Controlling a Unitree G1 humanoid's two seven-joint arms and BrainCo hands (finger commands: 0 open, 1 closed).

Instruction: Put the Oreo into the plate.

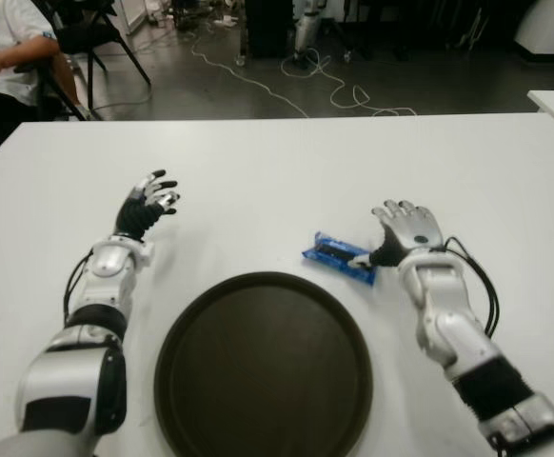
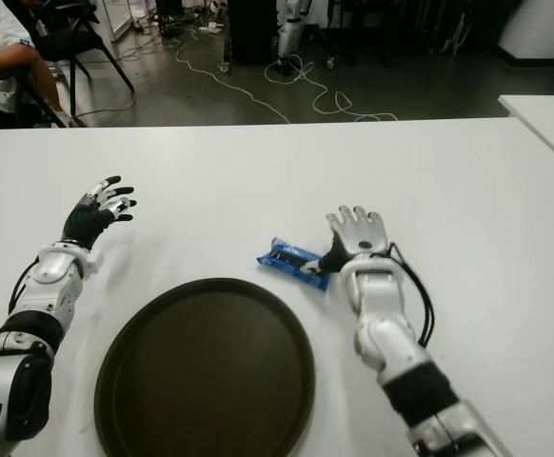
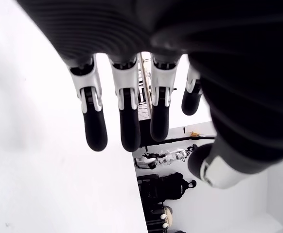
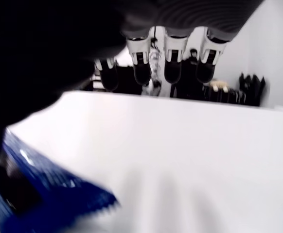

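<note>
Beside the Oreo [image 1: 340, 257] my right hand [image 1: 408, 231] hovers, fingers [image 4: 172, 65] spread and empty, thumb at the packet's near end. Grasping is the step; next I must close, lift and carry it to the plate [image 1: 263, 367] just nearby. Across the bare counter [image 1: 286, 171], my left hand [image 1: 148, 207] shows open, idle, left of the plate.

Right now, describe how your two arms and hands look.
Both arms have silver-grey shells with black joint sections. The left robot hand has a black palm cover and black fingers with white segments. The right robot hand shows a silver back, black-tipped fingers and a black wrist. Black cables loop along the right forearm; a thinner one runs beside the left forearm.
</note>
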